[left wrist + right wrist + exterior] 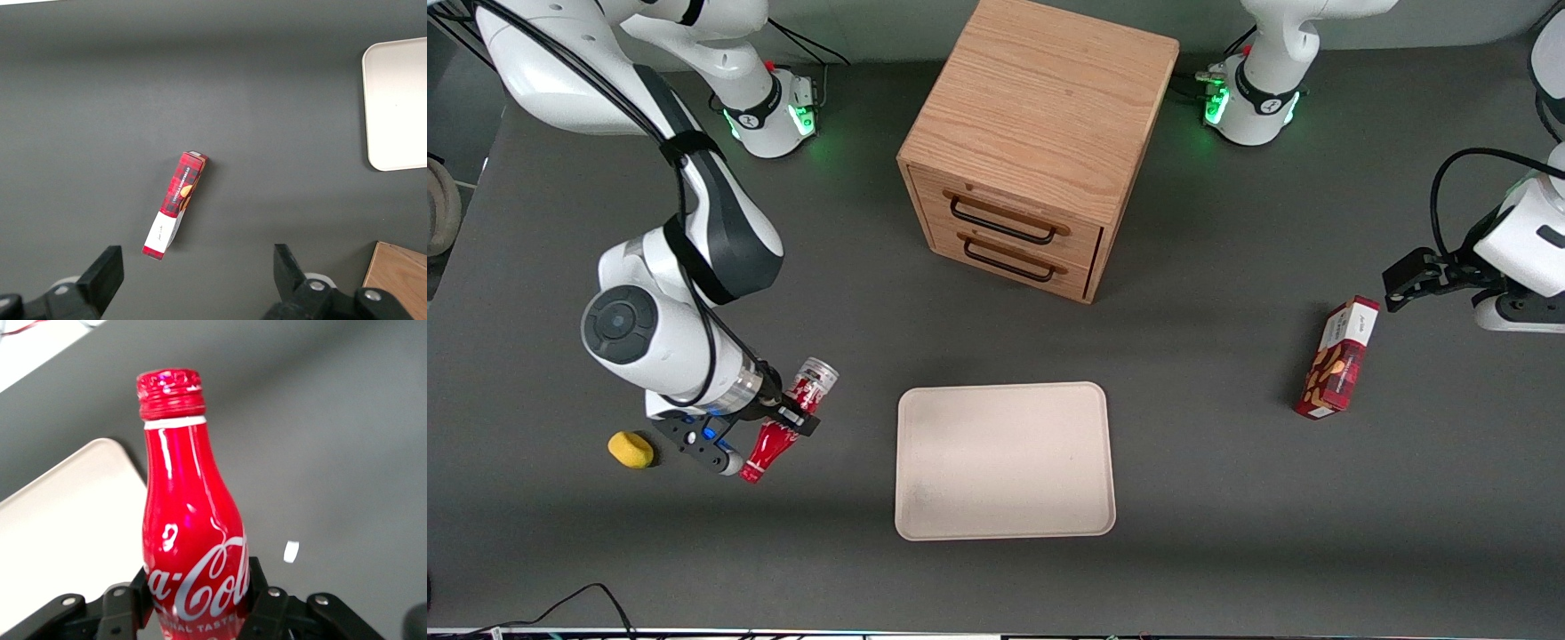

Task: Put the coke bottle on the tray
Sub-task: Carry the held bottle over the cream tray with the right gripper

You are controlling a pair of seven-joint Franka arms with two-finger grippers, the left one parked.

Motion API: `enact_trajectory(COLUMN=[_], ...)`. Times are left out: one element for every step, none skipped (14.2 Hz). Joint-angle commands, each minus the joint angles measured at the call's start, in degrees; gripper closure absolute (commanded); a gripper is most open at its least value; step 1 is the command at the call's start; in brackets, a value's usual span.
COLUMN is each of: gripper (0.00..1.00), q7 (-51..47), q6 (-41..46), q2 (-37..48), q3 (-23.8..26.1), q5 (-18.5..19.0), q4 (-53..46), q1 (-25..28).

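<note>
Front view | gripper [783,418] clamps glossy contoured coke bottle [769,444] | beside flat matte beige tray [1005,524]

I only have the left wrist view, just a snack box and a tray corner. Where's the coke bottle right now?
Observer: The coke bottle is clamped in the right arm's hand, toward the working arm's end of the table.
Operator: Is it over the tray yet?
Observer: No, it is beside the tray, not above it.
Operator: Anything near the hand?
Observer: A small yellow object lies on the table beside it.
</note>
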State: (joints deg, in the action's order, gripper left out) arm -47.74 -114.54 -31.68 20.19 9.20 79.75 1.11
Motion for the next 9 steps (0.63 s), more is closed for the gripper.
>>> enact_trajectory(gripper=[0.95, 1.00, 1.00, 1.00, 1.00, 1.00, 1.00, 1.00, 1.00], q7=[11.9, 12.3, 12.3, 12.5, 13.1, 16.0, 18.4, 19.5, 20.4], q6=[1.9, 3.0, 3.9, 3.9, 3.5, 3.3, 3.3, 3.2, 2.6], q2=[-5.7, -9.2, -12.1, -14.7, -16.6, -18.8, -20.9, -23.1, -24.8], q3=[0.3, 0.3, 0.3, 0.2, -0.1, -0.6, -1.6, -2.3, -2.4], q5=[1.5, 1.6, 1.8, 1.9, 1.9, 1.7, 1.5, 1.1, 0.6], q4=[-9.1, -13.1, -16.9, -19.6, -21.5, -23.1, -25.1, -26.7, -27.4], q1=[1.3, 2.7, 4.3, 5.9, 7.0, 8.8, 10.4, 11.3, 11.9])
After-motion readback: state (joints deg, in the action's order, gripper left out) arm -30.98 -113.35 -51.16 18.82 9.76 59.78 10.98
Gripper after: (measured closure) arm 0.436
